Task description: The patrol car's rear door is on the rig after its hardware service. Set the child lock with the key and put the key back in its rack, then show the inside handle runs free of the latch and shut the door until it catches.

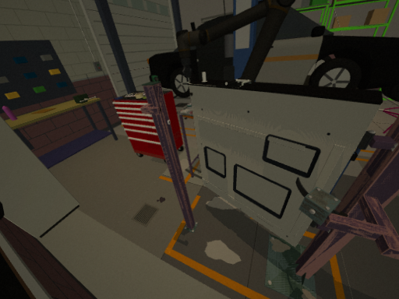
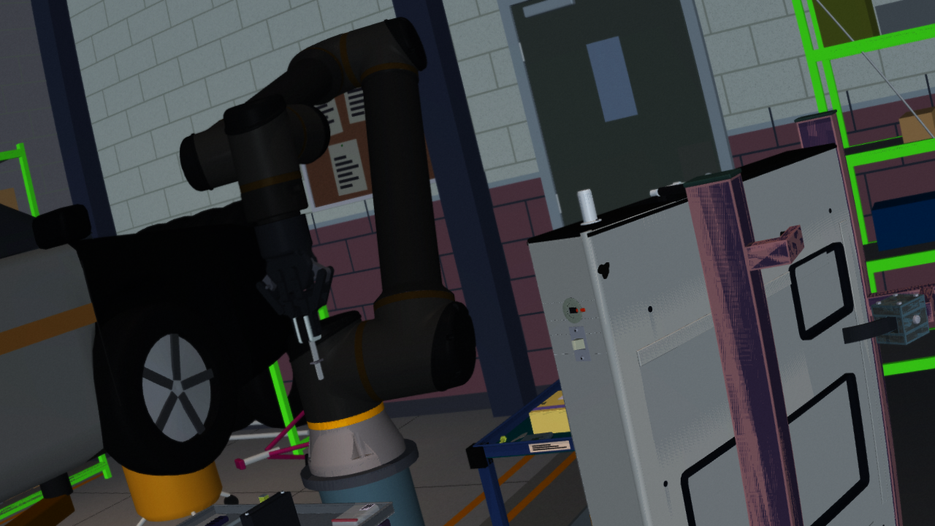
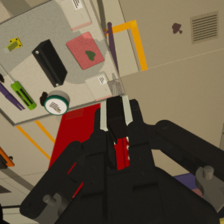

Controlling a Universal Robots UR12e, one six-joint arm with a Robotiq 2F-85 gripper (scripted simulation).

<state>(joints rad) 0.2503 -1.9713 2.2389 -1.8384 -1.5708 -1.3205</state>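
Note:
The key (image 2: pixel 314 353) hangs from my gripper (image 2: pixel 302 327), gripped by its black head (image 3: pixel 116 117) with the pale blade pointing down. The gripper is closed on it, up in the air beside the arm's base, well left of the grey rear door (image 2: pixel 706 353) on its rig. On the door's free edge sits a round child-lock slot with a red mark (image 2: pixel 575 309) and a small latch plate (image 2: pixel 578 347) below it. A white lock pin (image 2: pixel 586 206) stands on the door's top edge. From the other side the door (image 1: pixel 280 155) shows three black-rimmed openings. The key rack is not plainly seen.
The black patrol car (image 2: pixel 98 340) fills the left. Below the gripper is a grey tray table (image 3: pixel 55 58) with a black box (image 3: pixel 49 63), a green-rimmed can (image 3: pixel 56 103) and a red pad (image 3: pixel 85 51). A red tool chest (image 1: pixel 150 120) and a purple rig post (image 1: pixel 169 155) stand nearby.

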